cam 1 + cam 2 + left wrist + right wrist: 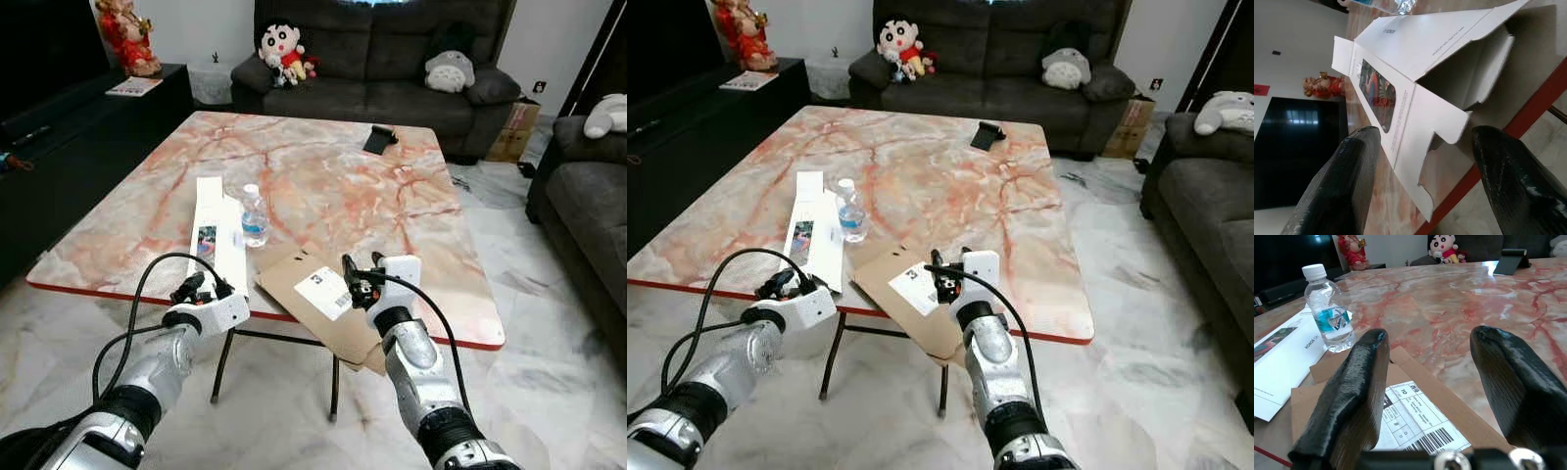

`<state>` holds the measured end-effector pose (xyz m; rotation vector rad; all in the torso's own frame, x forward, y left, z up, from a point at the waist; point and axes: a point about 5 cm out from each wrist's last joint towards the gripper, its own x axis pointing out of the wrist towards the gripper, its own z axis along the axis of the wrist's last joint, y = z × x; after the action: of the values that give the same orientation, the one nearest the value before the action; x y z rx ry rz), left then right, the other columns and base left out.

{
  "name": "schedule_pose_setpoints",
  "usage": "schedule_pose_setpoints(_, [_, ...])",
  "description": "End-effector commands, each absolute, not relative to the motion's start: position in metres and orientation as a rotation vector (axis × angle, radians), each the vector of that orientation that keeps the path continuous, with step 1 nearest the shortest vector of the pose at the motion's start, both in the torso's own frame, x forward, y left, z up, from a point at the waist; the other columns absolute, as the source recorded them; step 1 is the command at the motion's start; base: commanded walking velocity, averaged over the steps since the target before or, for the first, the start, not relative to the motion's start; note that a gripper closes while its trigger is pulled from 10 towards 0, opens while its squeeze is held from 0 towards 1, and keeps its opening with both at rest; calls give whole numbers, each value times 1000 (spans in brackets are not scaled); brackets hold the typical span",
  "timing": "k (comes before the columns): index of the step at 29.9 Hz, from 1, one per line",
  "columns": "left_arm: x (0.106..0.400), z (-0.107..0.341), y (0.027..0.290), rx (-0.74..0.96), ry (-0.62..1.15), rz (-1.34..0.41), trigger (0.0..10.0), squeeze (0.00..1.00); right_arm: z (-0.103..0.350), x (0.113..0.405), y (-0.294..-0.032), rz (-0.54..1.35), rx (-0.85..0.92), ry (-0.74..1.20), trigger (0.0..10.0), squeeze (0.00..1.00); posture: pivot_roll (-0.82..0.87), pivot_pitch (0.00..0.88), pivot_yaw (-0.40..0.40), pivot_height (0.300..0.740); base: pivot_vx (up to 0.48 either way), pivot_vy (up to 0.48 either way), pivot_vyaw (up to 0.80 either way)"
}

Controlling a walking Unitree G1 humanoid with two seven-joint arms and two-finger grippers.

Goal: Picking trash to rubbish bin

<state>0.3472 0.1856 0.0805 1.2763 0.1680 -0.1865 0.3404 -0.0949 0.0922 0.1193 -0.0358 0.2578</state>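
Left eye view: marble table (333,176) before a dark sofa (382,59); both grippers' fingers apart.

Cardboard sheet (323,294) near corner hidden behind right pincer (360,279), shipping label (1418,418) print too small to read, white box (1415,93) cut off at the edge, bottle (1328,308) label text blurred

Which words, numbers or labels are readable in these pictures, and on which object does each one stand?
"3": on the white shipping label of the flattened cardboard envelope.
"TO": at the label's top, in the right wrist view; the address lines and barcode digits below are too small to read.
White flattened box: small print runs along its panels, too blurred to read.
Water bottle: blue label, text not legible.
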Motion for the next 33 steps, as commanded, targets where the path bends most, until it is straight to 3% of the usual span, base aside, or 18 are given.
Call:
schedule_pose_setpoints(1, [352,87,180,1290,121,-181,10000,0,95,342,-96,252,117,-42,10000,0,172,0,-41,740,0,0,0])
schedule_pose_setpoints(10, [359,102,186,1305,59,-94,10000,0,94,342,-96,251,119,-40,10000,0,172,0,-41,740,0,0,0])
schedule_pose_setpoints(17, [359,97,193,1339,108,-100,10000,0,94,341,-96,250,120,-38,10000,0,171,0,-38,740,0,0,0])
schedule_pose_setpoints(18, [359,96,193,1340,114,-106,6588,0,93,341,-96,248,119,-38,10000,0,171,0,-38,740,0,0,0])
schedule_pose_setpoints(19, [359,95,193,1343,117,-112,0,0,93,341,-97,246,119,-37,10000,0,171,0,-38,740,0,0,0])
schedule_pose_setpoints(33, [358,93,193,1344,118,-119,0,0,93,342,-97,246,118,-38,10000,0,168,0,-39,740,0,0,0])
